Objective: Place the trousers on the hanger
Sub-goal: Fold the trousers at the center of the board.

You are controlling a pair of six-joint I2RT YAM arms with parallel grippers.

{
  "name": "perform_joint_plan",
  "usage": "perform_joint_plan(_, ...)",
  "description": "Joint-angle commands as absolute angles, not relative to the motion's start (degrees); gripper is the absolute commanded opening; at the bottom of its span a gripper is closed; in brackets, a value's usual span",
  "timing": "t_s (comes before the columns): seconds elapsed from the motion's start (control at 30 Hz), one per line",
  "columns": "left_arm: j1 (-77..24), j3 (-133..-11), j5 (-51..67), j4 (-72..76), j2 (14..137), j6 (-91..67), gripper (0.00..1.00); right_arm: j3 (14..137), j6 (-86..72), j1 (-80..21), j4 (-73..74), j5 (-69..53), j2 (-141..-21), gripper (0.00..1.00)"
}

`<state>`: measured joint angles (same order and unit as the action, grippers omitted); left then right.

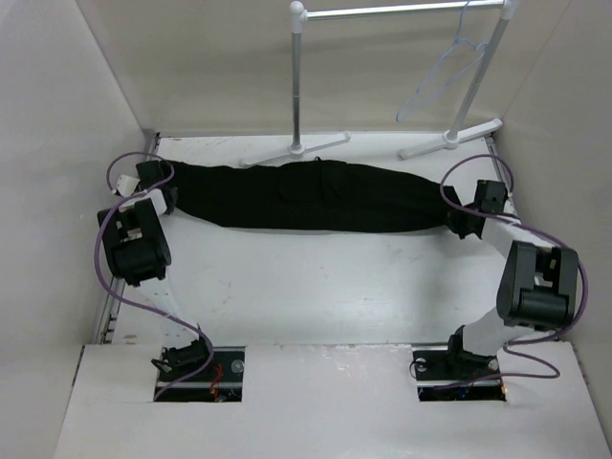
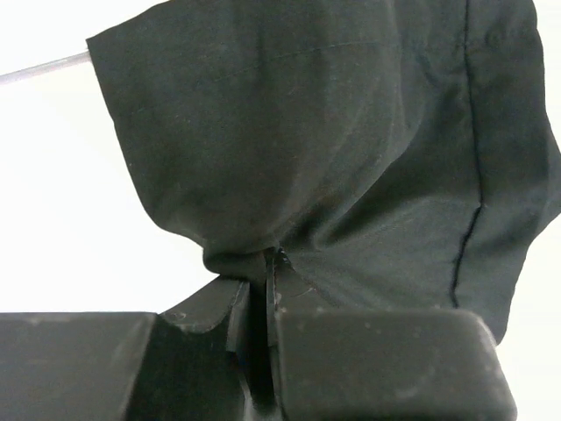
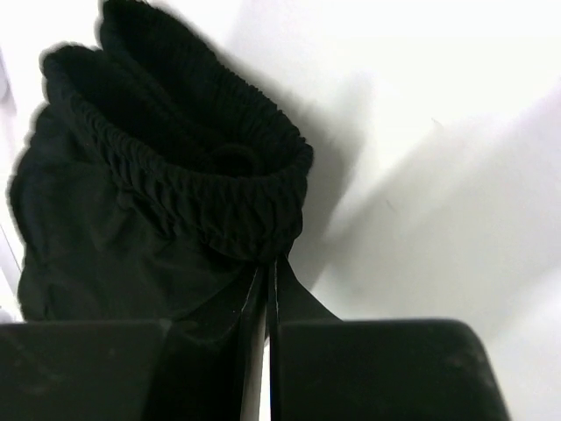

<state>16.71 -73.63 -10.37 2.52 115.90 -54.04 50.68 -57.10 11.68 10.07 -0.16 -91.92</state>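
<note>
The trousers (image 1: 306,196) lie stretched in a long band across the far part of the worktop (image 1: 316,287), from near the far-left corner toward the right edge. The left jaws, on the left arm (image 1: 134,239), are clamped on a small pinch of cloth at the leg end. The right jaws, on the right arm (image 1: 535,282), are clamped on the gathered elastic waistband. The hanger (image 1: 442,76) hangs by its hook from the bar of the rack (image 1: 298,86), above the far-right corner and well apart from the garment.

The step in hand looks like straightening the held garment out on the worktop. Both arms would need to stay low together and keep the cloth taut, so the middle does not bunch up. Each pinch is slight, so a slow pull would help keep the fabric from slipping out. The hanger hangs free and will likely swing if nudged. The rack's feet stand just behind the trousers and could catch the cloth.

The worktop is white, smooth and matte. Pale walls close it in on the left, far and right sides.
</note>
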Motion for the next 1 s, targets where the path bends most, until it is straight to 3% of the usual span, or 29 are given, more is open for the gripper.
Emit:
perform_joint_plan(0.0, 19.1, -66.5, -17.0, -4.0, 105.5, -53.6, 0.04, 47.1, -56.7, 13.5, 13.1, 4.1, -85.2, 0.07)
perform_joint_plan(0.23, 17.7, -51.1, -25.5, -14.1, 87.0, -53.4, 0.07, 39.5, -55.5, 15.5, 18.5, 4.4, -72.4, 0.1)
perform_joint_plan(0.3, 17.7, -48.4, -27.4, -17.3, 83.1, -52.7, 0.19, 36.5, -55.1, 17.0, 19.4, 4.2, -68.3, 0.25)
perform_joint_plan(0.37, 18.4, -45.8, -26.6, -17.8, 80.2, -51.6, 0.44, 35.0, -53.1, 18.0, 19.2, 3.4, -66.5, 0.56)
perform_joint_plan(0.43, 18.9, -44.6, -25.8, -17.3, 77.8, -50.8, 0.64, 34.5, -52.6, 17.9, 18.9, 4.0, -65.6, 0.77)
perform_joint_plan(0.5, 18.3, -44.8, -25.9, -17.9, 75.2, -50.5, 0.76, 34.6, -52.6, 17.7, 18.1, 4.0, -66.0, 0.86)
perform_joint_plan(0.6, 15.4, -47.4, -25.9, -19.6, 72.4, -50.4, 0.81, 35.3, -52.8, 18.4, 15.6, 3.9, -69.5, 0.88)
perform_joint_plan(0.77, 8.3, -49.8, -26.1, -19.8, 69.9, -49.8, 0.8, 38.1, -54.5, 18.2, 7.2, -0.4, -77.4, 0.85)
perform_joint_plan(0.97, 1.4, -49.5, -25.8, -17.8, 68.0, -49.0, 0.79, 41.1, -61.0, 18.2, 5.5, -0.5, -87.0, 0.65)
